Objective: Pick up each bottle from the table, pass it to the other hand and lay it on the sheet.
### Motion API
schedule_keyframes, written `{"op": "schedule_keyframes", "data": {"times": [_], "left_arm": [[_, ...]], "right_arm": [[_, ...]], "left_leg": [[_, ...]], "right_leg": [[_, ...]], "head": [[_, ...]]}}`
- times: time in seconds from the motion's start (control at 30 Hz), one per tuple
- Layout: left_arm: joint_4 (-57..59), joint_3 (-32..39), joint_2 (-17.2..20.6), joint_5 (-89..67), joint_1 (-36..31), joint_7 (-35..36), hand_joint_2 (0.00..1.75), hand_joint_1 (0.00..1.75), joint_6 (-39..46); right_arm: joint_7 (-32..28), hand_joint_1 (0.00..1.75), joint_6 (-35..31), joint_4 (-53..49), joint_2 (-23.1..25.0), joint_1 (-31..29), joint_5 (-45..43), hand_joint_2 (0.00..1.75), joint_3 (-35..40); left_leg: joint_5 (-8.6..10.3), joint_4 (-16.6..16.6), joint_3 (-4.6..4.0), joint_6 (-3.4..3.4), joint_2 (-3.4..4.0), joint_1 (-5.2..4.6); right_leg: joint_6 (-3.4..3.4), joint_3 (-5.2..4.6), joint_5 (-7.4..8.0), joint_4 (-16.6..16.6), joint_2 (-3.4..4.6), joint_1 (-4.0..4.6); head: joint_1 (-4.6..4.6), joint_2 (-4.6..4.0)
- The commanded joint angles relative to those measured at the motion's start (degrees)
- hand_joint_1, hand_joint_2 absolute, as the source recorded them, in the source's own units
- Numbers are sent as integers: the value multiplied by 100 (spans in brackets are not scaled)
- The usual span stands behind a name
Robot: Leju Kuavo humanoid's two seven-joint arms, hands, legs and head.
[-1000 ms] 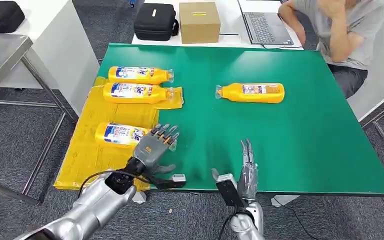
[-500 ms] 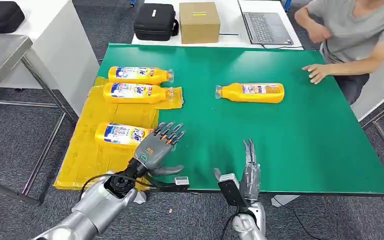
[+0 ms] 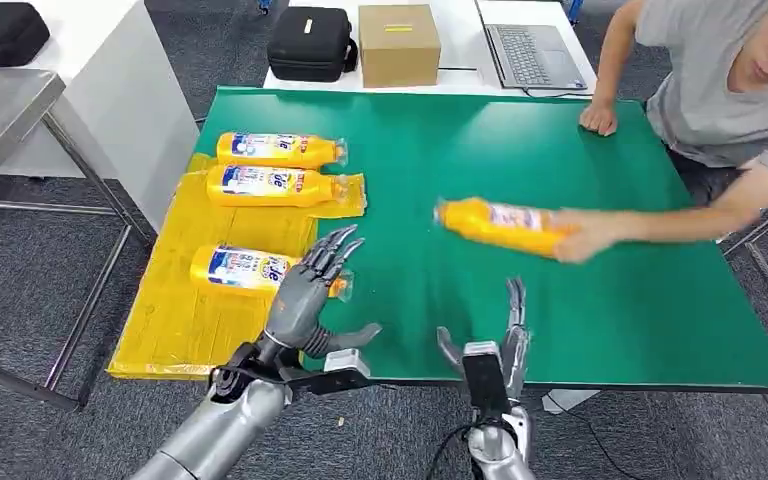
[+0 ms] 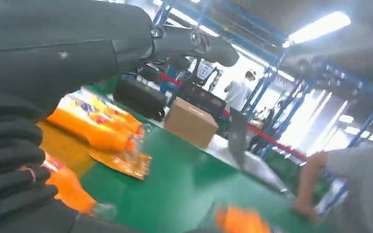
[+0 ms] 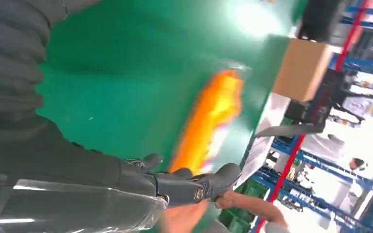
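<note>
Yellow sheet (image 3: pixel 175 300) at the table's left edge holds three orange bottles lying flat (image 3: pixel 278 150) (image 3: pixel 272 185) (image 3: pixel 240 270). Fourth bottle (image 3: pixel 505 225) is mid-table on the green table (image 3: pixel 610 300), gripped by a person's hand (image 3: pixel 580 238), blurred. Left hand (image 3: pixel 310 290) empty, fingers spread, just beside the nearest sheet bottle. Right hand (image 3: pixel 495 345) empty, fingers straight and apart, near the table's front edge, well apart from the fourth bottle.
</note>
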Motion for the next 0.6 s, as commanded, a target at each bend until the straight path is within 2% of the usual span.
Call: {"op": "schedule_keyframes", "data": {"times": [0.03, 0.17, 0.4, 0.47, 0.57, 0.6], "left_arm": [[-179, 81, -80, 728, 244, -367, 175, 0, 5], [-128, 115, -147, 1111, 261, -508, 175, 0, -103], [50, 132, -218, 1541, 240, -762, 175, 0, -67], [107, 89, -230, 1690, 217, -824, 175, 0, -57], [29, -99, -251, 2163, 211, -852, 175, 0, 66], [29, -99, -251, 2163, 211, -852, 175, 0, 66]], "right_arm": [[0, 0, -15, -1575, -450, 423, -267, 175, 875], [0, 0, -15, -2170, -361, 629, -110, 175, 841], [0, 0, -15, -2462, -293, 808, 518, 175, 797], [0, 0, -15, -2491, -278, 841, 972, 175, 672], [0, 0, -15, -2951, -229, 956, 2504, 175, 136], [0, 0, -15, -2951, -229, 956, 2504, 175, 136]], "left_leg": [[-21, 5, 27, -14, 6, 6], [-8, 0, 9, -8, 1, 2], [-23, 6, 27, -18, 6, 7], [-15, 0, 21, -14, -1, 5], [-18, 2, 25, -15, 0, 6], [-11, 2, 12, -12, -9, 2]], "right_leg": [[-14, 25, -21, 7, -1, 7], [-13, 8, -12, 2, -4, 3], [-22, 25, -26, 7, -1, 8], [-18, 22, -20, 1, -7, 6], [-19, 26, -21, 1, -6, 8], [-16, 14, -19, 4, -14, 3]], "head": [[0, 0], [0, -2], [-2, 0], [0, 0], [-2, 0], [0, 0]]}}
